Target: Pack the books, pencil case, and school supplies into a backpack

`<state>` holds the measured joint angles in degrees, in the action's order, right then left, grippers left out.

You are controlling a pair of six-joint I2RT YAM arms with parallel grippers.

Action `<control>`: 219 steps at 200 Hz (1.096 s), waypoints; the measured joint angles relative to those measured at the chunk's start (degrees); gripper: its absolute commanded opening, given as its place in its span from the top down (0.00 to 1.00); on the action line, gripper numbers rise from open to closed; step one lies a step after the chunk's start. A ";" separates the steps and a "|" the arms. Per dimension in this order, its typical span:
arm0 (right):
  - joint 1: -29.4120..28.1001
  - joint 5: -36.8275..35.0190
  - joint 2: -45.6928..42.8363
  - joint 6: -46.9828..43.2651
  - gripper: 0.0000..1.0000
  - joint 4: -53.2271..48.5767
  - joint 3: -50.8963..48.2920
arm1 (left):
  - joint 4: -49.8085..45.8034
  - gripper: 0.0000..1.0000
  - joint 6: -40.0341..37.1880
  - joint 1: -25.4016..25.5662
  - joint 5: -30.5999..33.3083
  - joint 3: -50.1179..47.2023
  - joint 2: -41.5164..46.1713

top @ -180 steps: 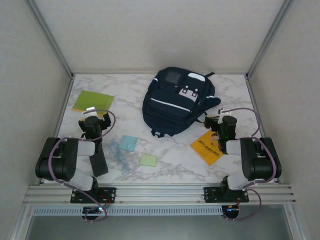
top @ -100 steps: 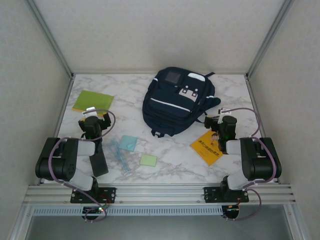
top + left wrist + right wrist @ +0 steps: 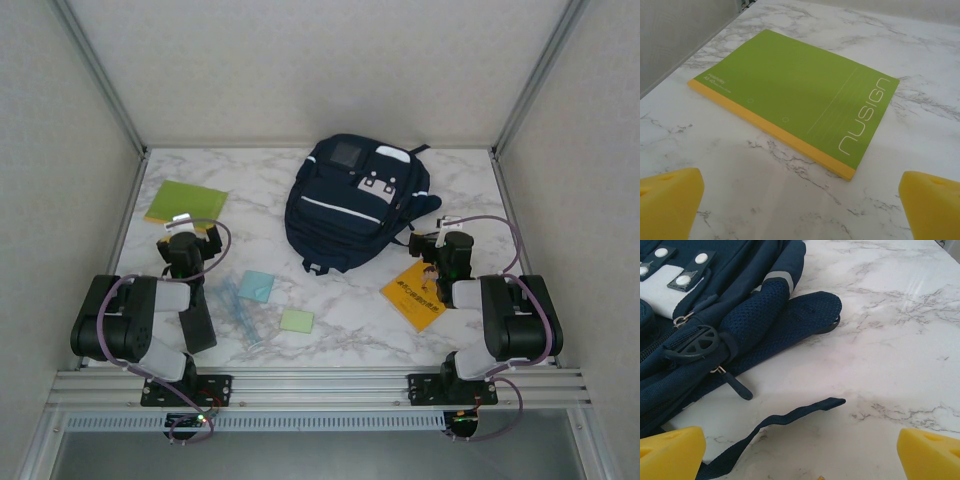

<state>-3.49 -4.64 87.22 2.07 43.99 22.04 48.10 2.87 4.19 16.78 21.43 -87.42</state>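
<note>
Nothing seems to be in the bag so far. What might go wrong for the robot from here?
The yellow-green book lies flat on the table; the open left gripper may just push it instead of lifting it. A loose strap of the backpack trails in front of the open right gripper and might snag. The backpack also looks zipped shut, so packing could stall.

We see a white marble-patterned tabletop with grey veins (image 3: 350, 335), closed in on three sides by plain off-white wall panels (image 3: 320, 70). Slim silver metal posts (image 3: 100, 75) run up the back corners, and a ridged aluminium rail (image 3: 320, 384) borders the near edge. The light is soft and even.
</note>
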 measured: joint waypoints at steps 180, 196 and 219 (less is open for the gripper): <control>-0.04 10.69 8.31 24.85 0.20 -60.65 44.26 | -45.79 0.00 37.99 33.88 12.37 22.73 9.20; 0.96 13.46 14.69 26.86 0.28 -61.68 49.86 | -45.79 0.00 41.24 37.05 12.26 22.82 6.60; 2.08 16.20 22.29 28.81 0.45 -61.79 56.30 | -45.27 0.00 43.67 39.39 10.88 23.37 2.21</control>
<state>-1.41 11.55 109.51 30.87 -17.80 78.35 2.83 46.54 43.57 27.66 44.80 -85.21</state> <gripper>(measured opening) 0.634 0.997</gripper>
